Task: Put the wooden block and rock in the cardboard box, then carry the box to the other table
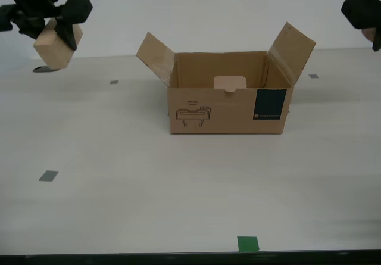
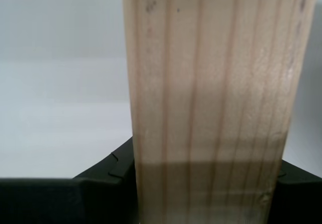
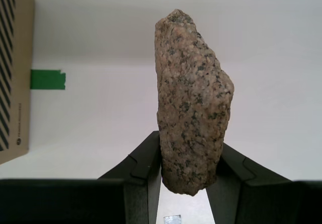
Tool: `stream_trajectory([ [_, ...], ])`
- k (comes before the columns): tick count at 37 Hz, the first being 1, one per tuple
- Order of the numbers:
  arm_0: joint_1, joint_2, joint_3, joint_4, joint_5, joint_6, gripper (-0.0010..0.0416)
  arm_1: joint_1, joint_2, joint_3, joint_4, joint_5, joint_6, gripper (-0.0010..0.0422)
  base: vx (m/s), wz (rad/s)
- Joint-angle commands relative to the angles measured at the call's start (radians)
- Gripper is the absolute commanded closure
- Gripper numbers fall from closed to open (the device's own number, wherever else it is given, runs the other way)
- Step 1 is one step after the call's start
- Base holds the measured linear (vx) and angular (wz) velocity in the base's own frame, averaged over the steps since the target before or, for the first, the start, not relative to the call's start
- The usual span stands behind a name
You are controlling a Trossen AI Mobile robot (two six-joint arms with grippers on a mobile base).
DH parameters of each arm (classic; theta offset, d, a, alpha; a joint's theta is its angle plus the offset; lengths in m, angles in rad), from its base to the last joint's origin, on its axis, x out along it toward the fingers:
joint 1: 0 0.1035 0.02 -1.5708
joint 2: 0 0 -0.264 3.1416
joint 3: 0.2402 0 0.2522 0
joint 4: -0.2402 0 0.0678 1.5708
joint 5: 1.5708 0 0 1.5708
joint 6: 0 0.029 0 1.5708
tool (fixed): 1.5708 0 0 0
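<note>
Both pincers are loaded and raised clear of the worktop (image 1: 149, 181). My second pincer (image 1: 50, 16), at the far left of the exterior view, is clamped on the wooden block (image 1: 55, 46); its wrist view shows the block (image 2: 214, 103) filling the gap between the black fingers (image 2: 108, 166), grain running lengthwise. The block hangs above the surface, with a hole in the worktop just beneath it. My first pincer (image 3: 186, 178) grips the rock (image 3: 192, 100), a speckled pinkish-grey stone standing up from between the jaws. In the exterior view this pincer (image 1: 364, 12) is only partly in frame at the far right edge, and a pale bit at its lower tip is probably the rock, too small to be sure.

The cardboard box (image 1: 227, 95) sits at mid-worktop, between the two arms and well apart from each. Side flaps splay up and outward; the interior looks empty, apart from a pale tab on the near wall.

Step in hand, as judged: pick-up done for both objects, transport to the box pending. Neither object is over the opening yet.

Next move calls for: bring each pincer inward over the opening, clear of the raised flaps, lower into the cavity, then release. The block is small relative to the box, so the rock has free space beside it. Risk: clipping a flap could shift the box.
</note>
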Motion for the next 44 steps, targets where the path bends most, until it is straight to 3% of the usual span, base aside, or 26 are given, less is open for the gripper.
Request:
stream_trajectory([
  [1,0.002,-0.062,0.001,-0.004,0.003,0.000,0.0407,-0.006,-0.053,0.001,-0.003,0.021,0.002,0.0413,0.000,0.000],
  [7,0.014,-0.145,0.000,-0.003,-0.006,0.000,0.0407,-0.024,-0.126,0.001,0.003,0.124,-0.002,0.0413,0.000,0.000],
  [21,0.068,-0.235,0.001,-0.011,-0.111,0.001,0.0407,-0.143,-0.195,0.055,-0.016,0.134,-0.008,0.0413,0.000,0.000],
  [27,0.101,-0.263,0.001,-0.016,-0.129,0.001,0.0407,-0.219,-0.195,0.114,-0.012,0.175,-0.008,0.0413,0.000,0.000],
  [30,0.111,-0.277,0.003,-0.016,-0.174,0.003,0.0407,-0.258,-0.195,0.142,0.010,0.200,-0.007,0.0412,0.000,0.000],
  [34,0.112,-0.289,0.018,-0.016,-0.271,0.010,0.0406,-0.311,-0.195,0.163,0.077,0.201,-0.002,0.0412,0.000,0.000],
  [38,0.113,-0.305,0.046,-0.017,-0.331,0.018,0.0406,-0.360,-0.195,0.172,0.134,0.203,0.014,0.0412,0.000,0.000],
  [44,0.116,-0.328,0.103,-0.017,-0.372,0.018,0.0406,-0.412,-0.195,0.170,0.198,0.283,0.061,0.0412,0.000,0.000],
])
